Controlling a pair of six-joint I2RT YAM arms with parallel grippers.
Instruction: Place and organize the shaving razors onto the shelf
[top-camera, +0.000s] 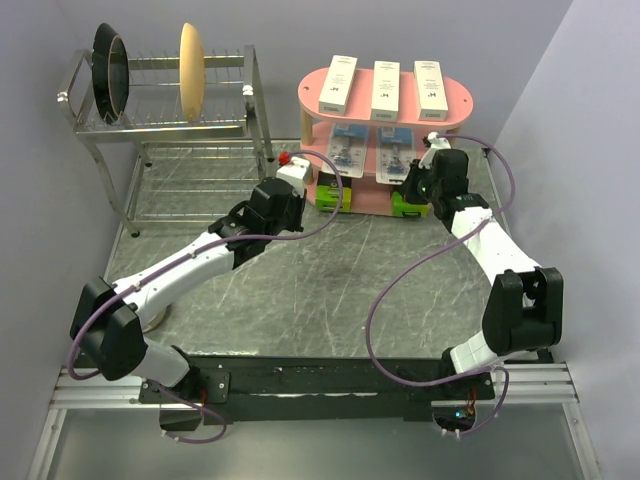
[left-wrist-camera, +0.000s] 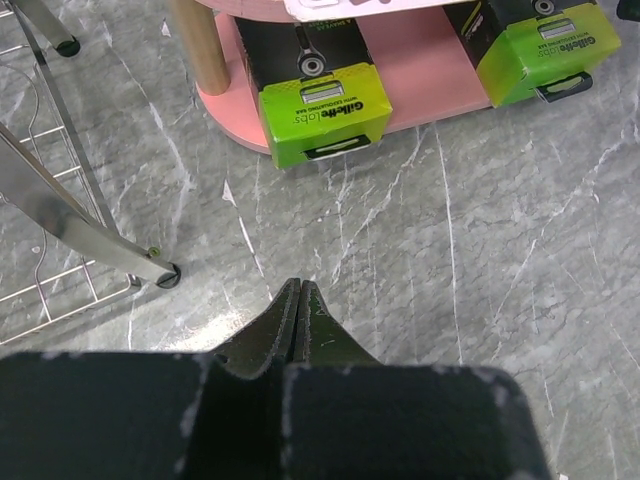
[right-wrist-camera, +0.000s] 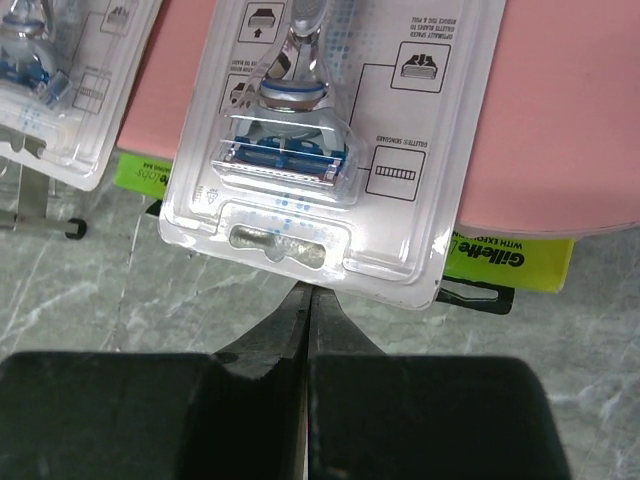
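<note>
The right gripper (right-wrist-camera: 308, 297) is closed on nothing, its tips right at the near edge of a blister pack (right-wrist-camera: 330, 150) that overhangs the middle board of the shelf (right-wrist-camera: 570, 120) — whether they touch it cannot be told. A second blister pack (right-wrist-camera: 50, 90) lies beside it on the same board, and a green box (right-wrist-camera: 510, 262) shows beneath, on the bottom board. The left gripper (left-wrist-camera: 298, 292) is likewise closed and empty. It hangs over the bare table (left-wrist-camera: 450, 250), apart from the other green box (left-wrist-camera: 322, 115), which sits at the bottom board's left end with its front past the edge. Three white boxes (top-camera: 386, 90) lie side by side on the top board. All seven look placed, one kind to a tier — the placing seems done. What may be left is tidying: pushing the overhanging pack and the green boxes further in.
</note>
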